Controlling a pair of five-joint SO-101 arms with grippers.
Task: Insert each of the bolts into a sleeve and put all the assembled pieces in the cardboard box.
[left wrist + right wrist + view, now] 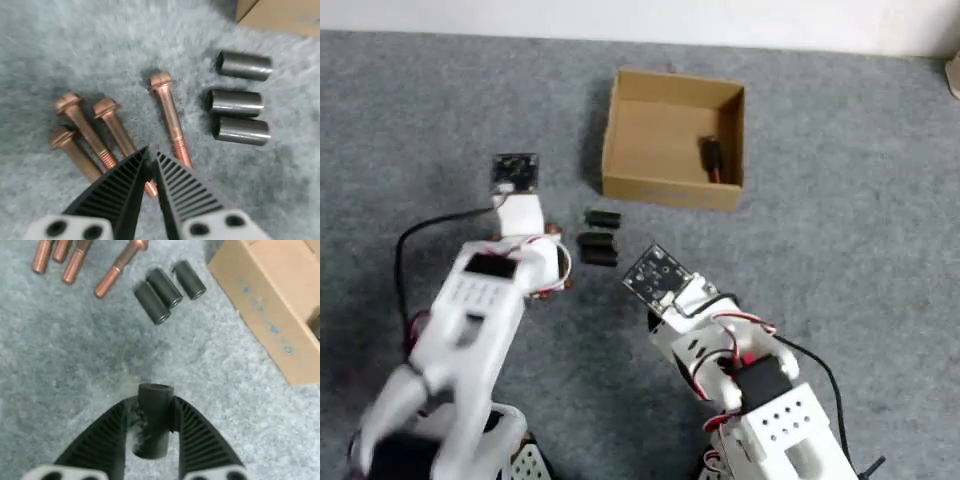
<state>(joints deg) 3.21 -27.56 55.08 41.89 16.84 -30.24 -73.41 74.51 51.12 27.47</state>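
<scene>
Right wrist view: right claw [152, 402] clenched on a dark sleeve [152, 422], held roughly upright between the pads, top end poking out just past the fingertips, over the grey carpet [860, 250]. Three loose sleeves [164, 287] lie side by side ahead of that claw, well apart from it. Cardboard box [670, 190] sits to the far right of the claw, one assembled piece [713, 158] already inside against its right wall

Left claw [151, 156] almost fully closed, thin slit between the tips, nothing visibly gripped. It hangs over the near ends of four copper bolts [171, 117], which lie flat on the carpet, heads pointing far. One bolt's threaded end shows in the slit below the tips; can't tell if it touches. The loose sleeves are just right of the bolts, stacked near to far, the farthest one near the box's left near corner
</scene>
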